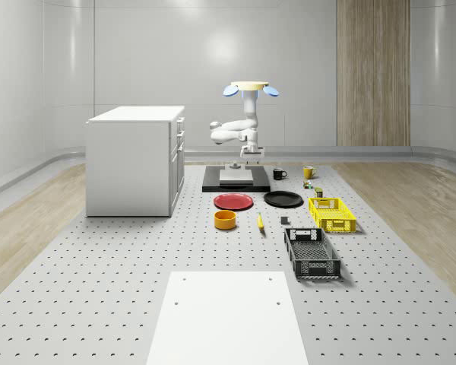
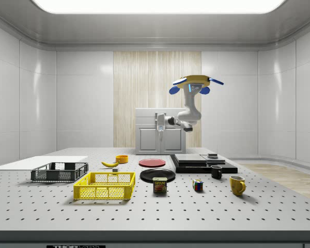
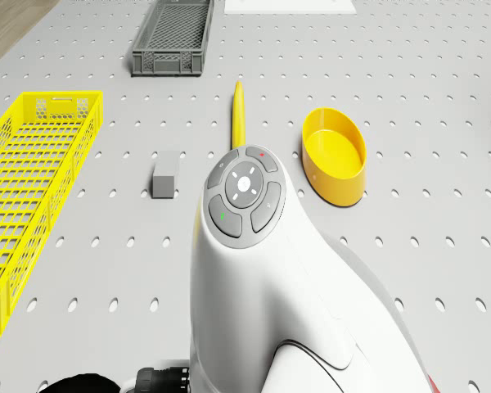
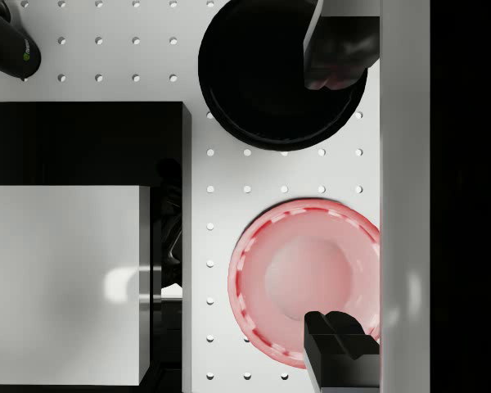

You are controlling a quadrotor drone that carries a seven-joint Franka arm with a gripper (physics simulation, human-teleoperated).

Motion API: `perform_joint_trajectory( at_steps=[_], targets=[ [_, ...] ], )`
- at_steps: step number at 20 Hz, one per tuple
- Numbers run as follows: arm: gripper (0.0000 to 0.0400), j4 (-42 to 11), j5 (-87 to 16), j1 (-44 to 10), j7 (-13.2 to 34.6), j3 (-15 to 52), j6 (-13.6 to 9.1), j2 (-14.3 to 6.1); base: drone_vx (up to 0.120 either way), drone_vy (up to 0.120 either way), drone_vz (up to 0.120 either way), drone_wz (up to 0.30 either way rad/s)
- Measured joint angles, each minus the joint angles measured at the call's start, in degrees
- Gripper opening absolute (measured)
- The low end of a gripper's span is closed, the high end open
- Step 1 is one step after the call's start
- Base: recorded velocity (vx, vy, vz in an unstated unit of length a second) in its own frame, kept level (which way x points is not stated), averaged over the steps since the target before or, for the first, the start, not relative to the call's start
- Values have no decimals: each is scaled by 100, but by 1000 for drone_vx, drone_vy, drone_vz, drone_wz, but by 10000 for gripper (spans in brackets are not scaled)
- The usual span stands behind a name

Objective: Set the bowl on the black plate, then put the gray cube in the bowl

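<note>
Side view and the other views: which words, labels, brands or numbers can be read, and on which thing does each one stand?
"SPAM": on the can that stands in front of the black plate in the side view.
A strip of letters on the table's front edge, at the bottom of the side view: too small to read.
The colored marks on the arm's round button pad in the drone view are dots, not text.
Nothing else carries readable text.

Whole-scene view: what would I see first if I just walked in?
Probably the drone, hovering high over the black platform behind the plates, with its white arm hanging down. After that, the bright colours on the grey table: the yellow bowl sits just in front of the red plate, the black plate lies beside it, and the yellow basket is toward the whole-scene view's right.
</note>
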Motion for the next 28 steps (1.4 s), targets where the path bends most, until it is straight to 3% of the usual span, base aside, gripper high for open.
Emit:
perform_joint_trajectory(
  at_steps=[16,21,28],
  targets=[
    [400,14,118,-66,58,53,250,-269,120,0,0,0],
    [400,18,150,-84,74,67,320,-343,120,-56,0,0],
    [400,22,192,-107,93,84,410,-440,120,0,-109,0]
  ],
)
